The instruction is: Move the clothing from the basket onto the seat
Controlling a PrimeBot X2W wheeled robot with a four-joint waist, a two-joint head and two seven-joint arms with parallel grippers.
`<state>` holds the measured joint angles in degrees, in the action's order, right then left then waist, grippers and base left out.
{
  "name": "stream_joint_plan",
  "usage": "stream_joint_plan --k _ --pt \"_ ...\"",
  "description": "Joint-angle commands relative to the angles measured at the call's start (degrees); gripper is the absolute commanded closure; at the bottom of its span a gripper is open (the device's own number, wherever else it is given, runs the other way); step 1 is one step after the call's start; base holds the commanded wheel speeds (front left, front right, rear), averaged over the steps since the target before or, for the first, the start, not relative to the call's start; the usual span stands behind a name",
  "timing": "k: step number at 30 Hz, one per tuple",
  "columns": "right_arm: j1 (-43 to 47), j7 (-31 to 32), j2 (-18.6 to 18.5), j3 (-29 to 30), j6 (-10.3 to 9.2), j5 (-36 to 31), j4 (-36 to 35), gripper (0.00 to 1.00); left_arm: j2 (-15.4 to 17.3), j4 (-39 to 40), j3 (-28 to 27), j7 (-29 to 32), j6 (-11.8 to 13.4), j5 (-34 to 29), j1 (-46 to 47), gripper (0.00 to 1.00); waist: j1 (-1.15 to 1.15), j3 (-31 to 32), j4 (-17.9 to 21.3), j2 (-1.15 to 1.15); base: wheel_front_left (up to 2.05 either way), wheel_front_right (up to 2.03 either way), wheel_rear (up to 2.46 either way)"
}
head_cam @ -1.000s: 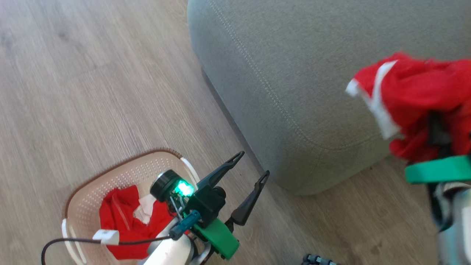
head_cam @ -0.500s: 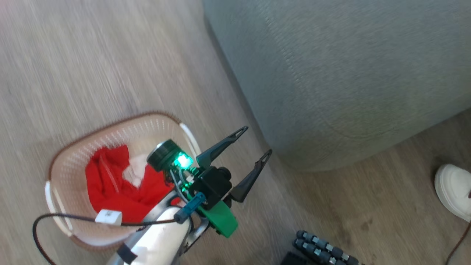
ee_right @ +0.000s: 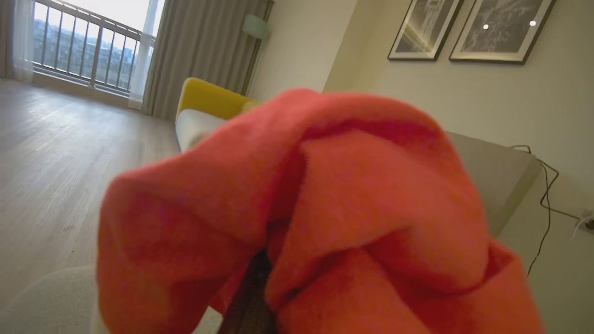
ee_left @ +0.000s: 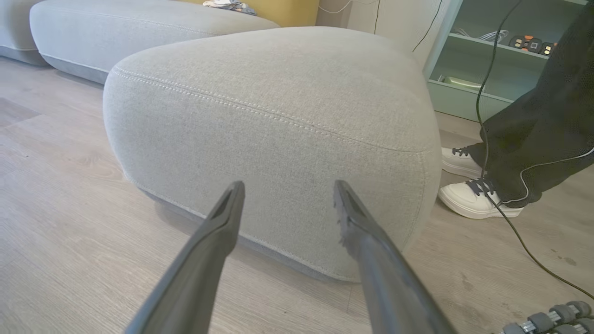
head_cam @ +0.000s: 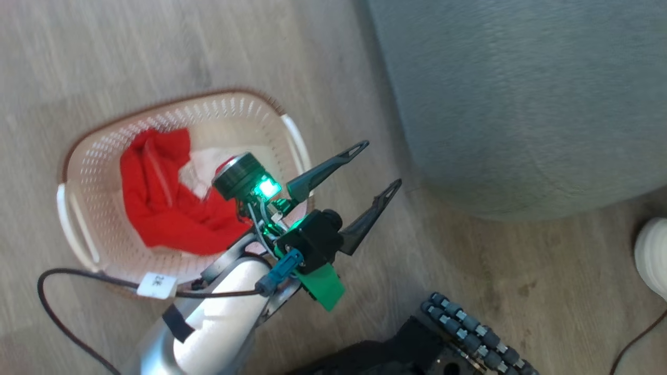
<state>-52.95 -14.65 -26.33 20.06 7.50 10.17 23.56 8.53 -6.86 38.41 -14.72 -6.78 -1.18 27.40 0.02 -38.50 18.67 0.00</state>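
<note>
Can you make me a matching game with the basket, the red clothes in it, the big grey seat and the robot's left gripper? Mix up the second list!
Things:
1. oval cream perforated plastic basket
2. soft bright red fabric clothing
3. large grey-green upholstered seat
4. left gripper with long dark fingers

Matches:
A. open, holding nothing
B. lying in the basket
C. has white side handles
D. has a stitched seam along its edge

Pairs: 1-C, 2-B, 3-D, 4-A
</note>
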Motion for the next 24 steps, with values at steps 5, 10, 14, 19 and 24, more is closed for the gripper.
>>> stream_joint_plan --k 5,10,14,19,24 --pt "-4.0 -0.3 -3.2 -0.1 -0.01 0.2 11.5 1.0 0.8 2.2 0.1 -0.3 1.4 -0.4 1.3 0.0 -0.02 -3.6 -3.4 0.0 0.0 0.0 0.0" --pt "-10.7 -0.3 -4.9 -1.3 -0.01 1.9 26.4 1.0 1.2 2.2 1.1 -0.3 2.2 0.0 2.0 0.0 -0.02 -4.6 -4.6 0.0 0.0 0.0 0.0" --pt "-14.2 -0.3 -6.4 -3.2 -0.01 1.4 30.4 1.0 1.3 2.2 1.7 -0.3 2.7 0.2 2.7 0.0 -0.02 -5.7 -5.3 0.0 0.0 0.0 0.0" --pt "-15.7 -0.3 -6.5 -5.0 -0.01 1.3 31.7 1.0 1.5 2.3 2.3 -0.3 3.5 0.4 3.4 0.0 -0.02 -6.8 -5.6 0.0 0.0 0.0 0.0" --pt "-15.7 -0.3 -6.5 -7.6 -0.01 0.5 35.8 1.0 1.5 2.2 2.9 -0.3 3.8 0.6 3.8 0.0 -0.02 -7.2 -5.8 0.0 0.0 0.0 0.0"
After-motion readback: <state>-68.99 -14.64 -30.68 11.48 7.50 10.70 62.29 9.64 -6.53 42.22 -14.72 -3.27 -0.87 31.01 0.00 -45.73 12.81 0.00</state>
